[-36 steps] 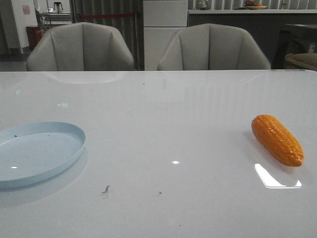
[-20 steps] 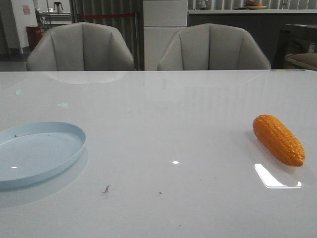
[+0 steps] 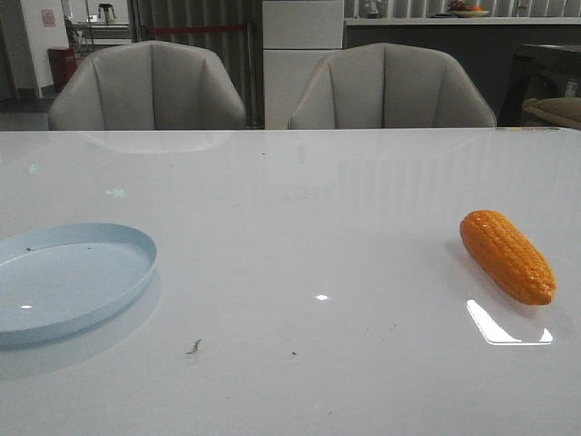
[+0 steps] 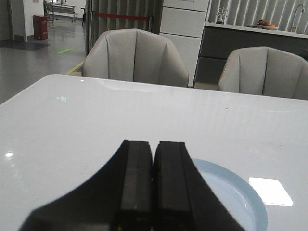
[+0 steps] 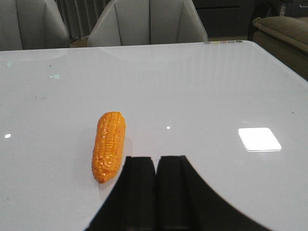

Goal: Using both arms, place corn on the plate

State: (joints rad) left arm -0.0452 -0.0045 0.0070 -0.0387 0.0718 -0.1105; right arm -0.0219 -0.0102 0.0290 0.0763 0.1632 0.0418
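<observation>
The orange corn lies on the white table at the right of the front view, narrow end toward the front. The pale blue plate sits at the left edge, empty but for dark specks. Neither gripper shows in the front view. In the right wrist view my right gripper is shut and empty, and the corn lies just beside its fingers, apart from them. In the left wrist view my left gripper is shut and empty, and the plate lies close beside and partly behind it.
Two grey chairs stand behind the table's far edge. A small dark speck of debris lies on the table front of centre. Bright light reflections show on the glossy top near the corn.
The corn has shifted slightly, first a little right, then back left. Nothing else has moved.
</observation>
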